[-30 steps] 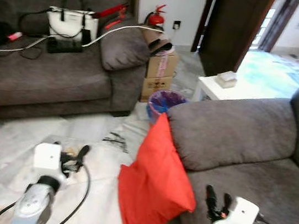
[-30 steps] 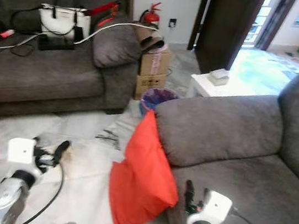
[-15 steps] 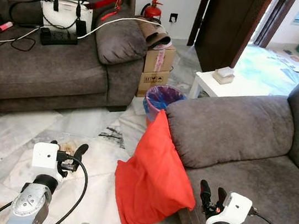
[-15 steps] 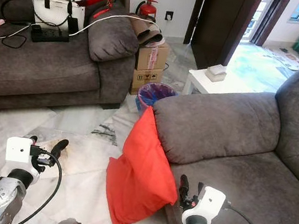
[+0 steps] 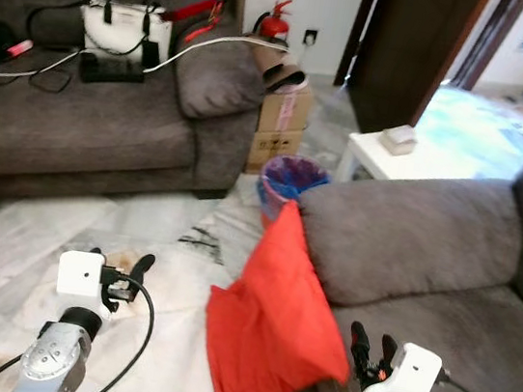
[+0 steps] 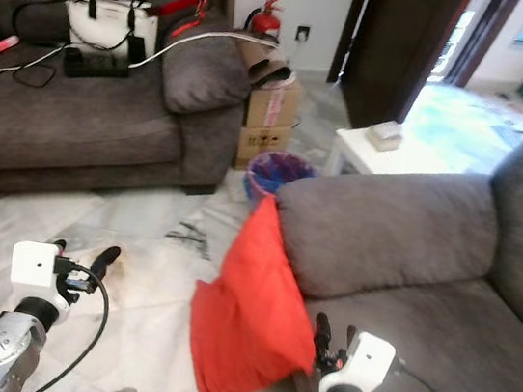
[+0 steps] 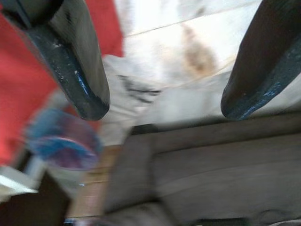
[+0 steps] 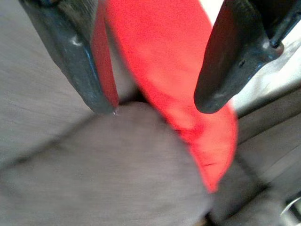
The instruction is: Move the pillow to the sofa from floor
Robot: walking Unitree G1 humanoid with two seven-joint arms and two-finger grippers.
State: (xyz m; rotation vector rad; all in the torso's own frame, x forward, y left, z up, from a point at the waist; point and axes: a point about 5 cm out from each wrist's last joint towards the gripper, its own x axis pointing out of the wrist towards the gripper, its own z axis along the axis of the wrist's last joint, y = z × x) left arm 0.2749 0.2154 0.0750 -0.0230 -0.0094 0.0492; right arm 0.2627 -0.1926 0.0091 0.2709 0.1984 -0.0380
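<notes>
Left eye view: the red pillow [image 5: 273, 320] stands on the floor [image 5: 178, 233], leaning against the near sofa [image 5: 412, 237]. Right gripper [image 5: 369, 348] hovers over that sofa's seat, fingers spread. Left gripper [image 5: 139, 271], also parted, is well apart from the sofa. Cardboard box [image 5: 282, 121] print is unreadable.

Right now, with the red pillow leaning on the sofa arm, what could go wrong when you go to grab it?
1. The pillow stands on edge against the sofa; a push from one side could tip it flat onto the floor.
2. The right gripper is over the seat, so it may brush the cushion while reaching.
3. The bin sits just behind the pillow and could get knocked.
</notes>
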